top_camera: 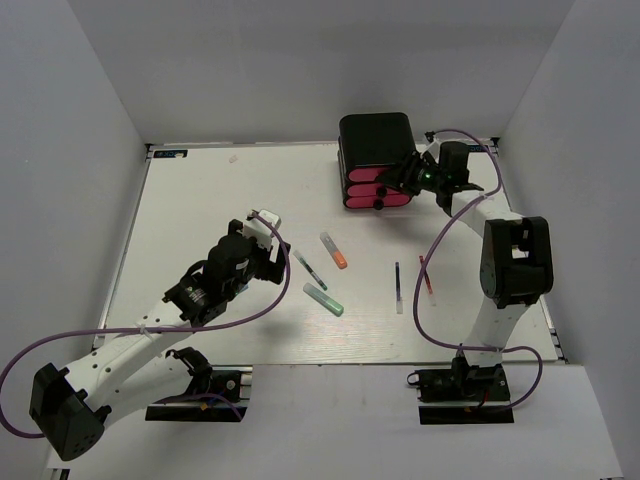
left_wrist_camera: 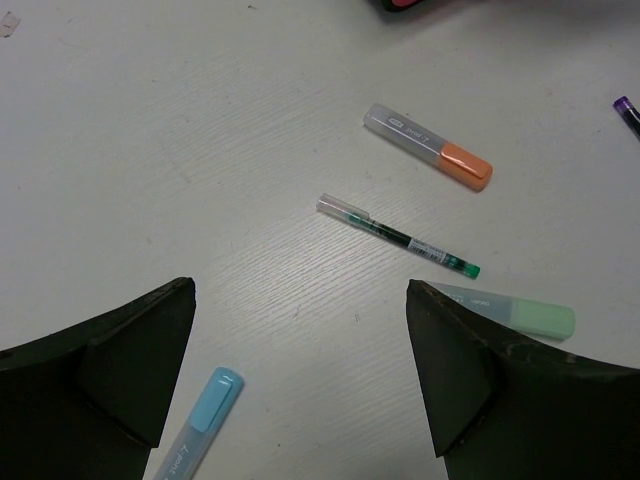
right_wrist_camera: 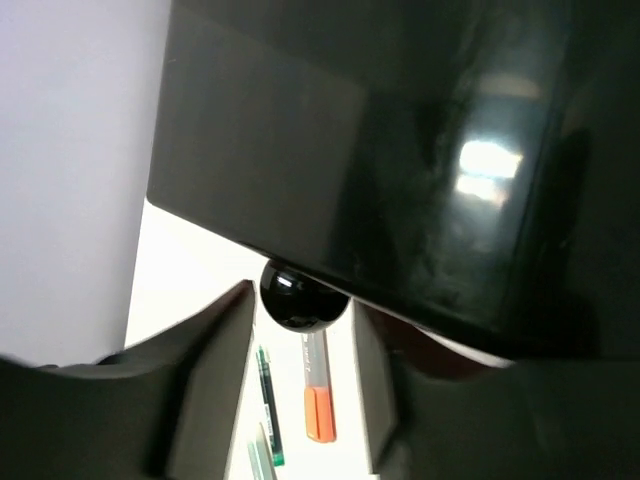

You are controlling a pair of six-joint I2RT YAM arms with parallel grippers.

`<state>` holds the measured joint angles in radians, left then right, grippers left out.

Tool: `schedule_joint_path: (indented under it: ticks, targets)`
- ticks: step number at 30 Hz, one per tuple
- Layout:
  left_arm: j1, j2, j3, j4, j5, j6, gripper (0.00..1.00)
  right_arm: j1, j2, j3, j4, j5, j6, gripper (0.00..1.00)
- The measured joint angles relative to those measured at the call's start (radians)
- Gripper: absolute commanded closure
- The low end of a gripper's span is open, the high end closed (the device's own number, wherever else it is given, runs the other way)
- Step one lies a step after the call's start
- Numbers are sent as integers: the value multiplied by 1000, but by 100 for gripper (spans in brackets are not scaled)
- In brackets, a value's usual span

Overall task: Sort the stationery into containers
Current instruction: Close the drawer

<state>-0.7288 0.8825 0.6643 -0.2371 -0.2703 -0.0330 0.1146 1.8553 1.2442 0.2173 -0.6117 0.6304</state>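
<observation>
Cabinet (top_camera: 377, 135) glossy black (pink drawers (top_camera: 376, 190), black knobs (right_wrist_camera: 300, 298)).

Glossy black cabinet (top_camera: 376, 133); matt white wood-grain table (left_wrist_camera: 200, 150).

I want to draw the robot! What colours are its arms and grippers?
The left arm and right arm are white with black joints and looping purple cables. The left gripper and right gripper have black wedge-shaped fingers; a green light glows near the right one.
</observation>
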Motion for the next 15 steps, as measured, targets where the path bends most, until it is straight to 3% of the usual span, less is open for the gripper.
schedule_joint_path:
  ticks: [2,15]
  targets:
    - [0,0,0,0,0,1,4,0,0,3,10,-1,-1,43]
    - [0,0,0,0,18,11,4,1,-9,-92,46,8,-66,44]
